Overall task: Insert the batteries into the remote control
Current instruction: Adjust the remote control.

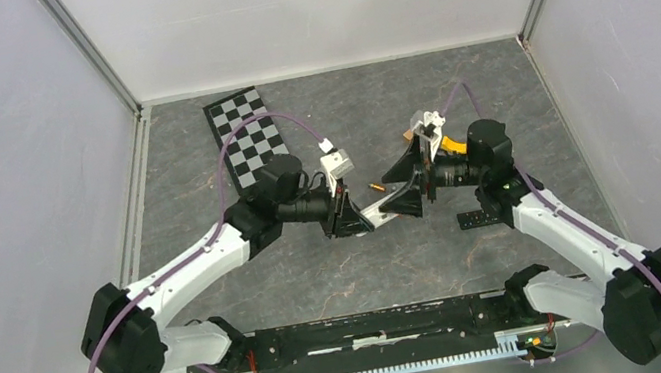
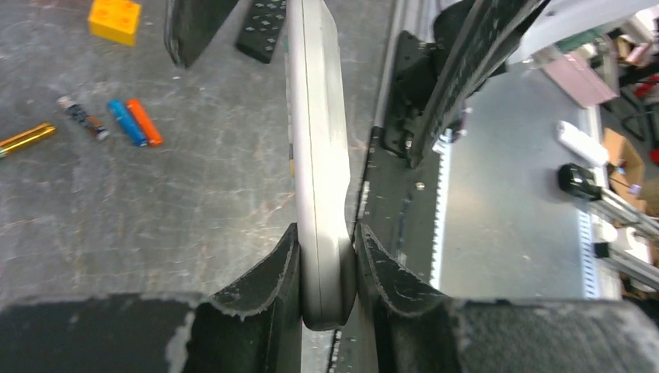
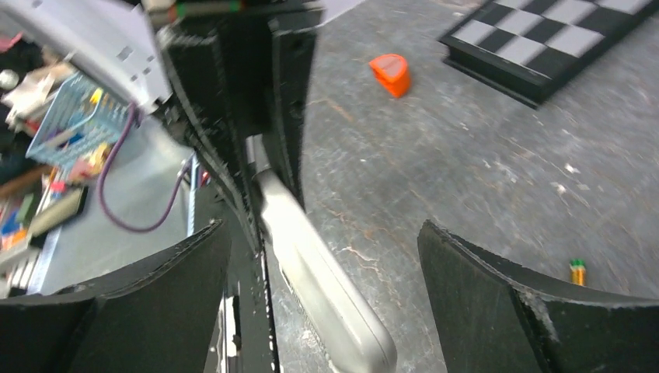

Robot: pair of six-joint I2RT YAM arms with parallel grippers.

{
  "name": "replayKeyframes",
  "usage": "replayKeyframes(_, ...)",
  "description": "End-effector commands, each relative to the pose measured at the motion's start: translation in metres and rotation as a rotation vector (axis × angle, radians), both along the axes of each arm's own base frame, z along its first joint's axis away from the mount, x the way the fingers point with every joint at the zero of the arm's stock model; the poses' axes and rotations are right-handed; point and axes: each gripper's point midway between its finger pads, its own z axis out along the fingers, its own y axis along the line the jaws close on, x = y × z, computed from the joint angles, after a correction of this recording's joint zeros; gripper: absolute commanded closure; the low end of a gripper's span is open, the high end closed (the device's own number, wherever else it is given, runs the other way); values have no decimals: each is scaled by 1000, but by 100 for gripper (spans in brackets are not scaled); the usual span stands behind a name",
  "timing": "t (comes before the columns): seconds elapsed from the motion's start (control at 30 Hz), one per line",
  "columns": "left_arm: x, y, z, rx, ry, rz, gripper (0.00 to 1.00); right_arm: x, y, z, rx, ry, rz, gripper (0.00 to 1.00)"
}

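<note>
Over on our left, the left gripper (image 2: pixel 326 241) is clamped tight on one end of the silver remote (image 2: pixel 315 148). It pinches the remote across its thin sides, so the remote stands on edge and, as best we can judge, clear of the table (image 2: pixel 194 217). That looks like a presenting hold: it steadies the body and leaves the rest of its length free for the other arm.

Moving across, the batteries (image 2: pixel 126 122) lie loose on the table beside the remote. The gold battery (image 2: pixel 27 138) is a little apart, then a dark one, a blue and an orange sit close together. None is loaded and none is held.

Now to our right, where the right gripper (image 3: pixel 322 233) is spread wide and carrying nothing. Its fingers (image 3: pixel 155 295) stand either side of the remote's free end, and we see no contact. We'd say it's lining up to share the hold or work at the battery cover. Which face carries that cover, we can't tell.
</note>
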Motion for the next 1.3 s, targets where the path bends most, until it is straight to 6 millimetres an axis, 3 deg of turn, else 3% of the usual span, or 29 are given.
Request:
replayKeyframes(0.0,-31,8,47,-52,40,-139,98,-36,3,19,28,-190,198,8)
replayKeyframes(0.13,-32,23,55,-37,0,-153,98,-52,5,22,46,-207,234,20)
replayKeyframes(0.23,-34,27,62,-70,14,-176,98,-61,7,25,72,-211,250,43)
replayKeyframes(0.43,-35,30,68,-90,31,-177,98,-66,9,38,117,-206,270,74)
replayKeyframes(0.47,-34,30,71,-97,30,-172,92,-67,10,42,133,-210,269,81)
replayKeyframes(0.53,-32,30,78,-124,33,-150,58,-68,11,52,173,-208,264,95)
replayKeyframes(0.6,-31,30,87,-167,37,-127,35,-67,12,63,214,-201,247,99)
replayKeyframes(0.67,-26,28,101,-228,53,-77,28,-61,12,74,256,-184,200,100)
replayKeyframes(0.9,-8,32,148,-428,91,116,33,-49,13,107,413,-58,112,100)
replayKeyframes(1.1,2,33,148,-428,141,177,42,-39,18,102,409,51,110,100)
replayKeyframes(1.27,3,33,136,-400,147,176,71,-29,22,92,382,114,79,100)
